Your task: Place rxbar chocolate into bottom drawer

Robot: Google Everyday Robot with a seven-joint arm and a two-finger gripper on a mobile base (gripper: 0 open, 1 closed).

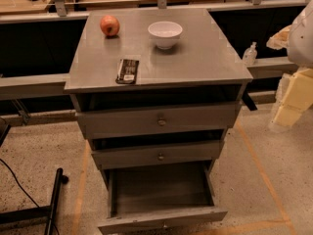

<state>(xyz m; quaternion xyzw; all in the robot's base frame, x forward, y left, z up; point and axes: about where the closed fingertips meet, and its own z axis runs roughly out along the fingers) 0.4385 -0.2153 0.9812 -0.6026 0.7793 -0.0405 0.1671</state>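
The rxbar chocolate (127,71), a flat black bar with a white label patch, lies on the grey cabinet top (205,58) near its front edge, left of the middle. The bottom drawer (161,222) is pulled far out toward me, and the part of its inside that shows is bare. The two shallower drawers above it stick out only a little. My open gripper, white with pale yellow fingers, shows at the right edge, away from the bar.
A red apple (110,25) and a white bowl (165,34) stand at the back of the cabinet top. A small bottle (250,54) is at the right. A black pole (53,199) lies on the floor at the left.
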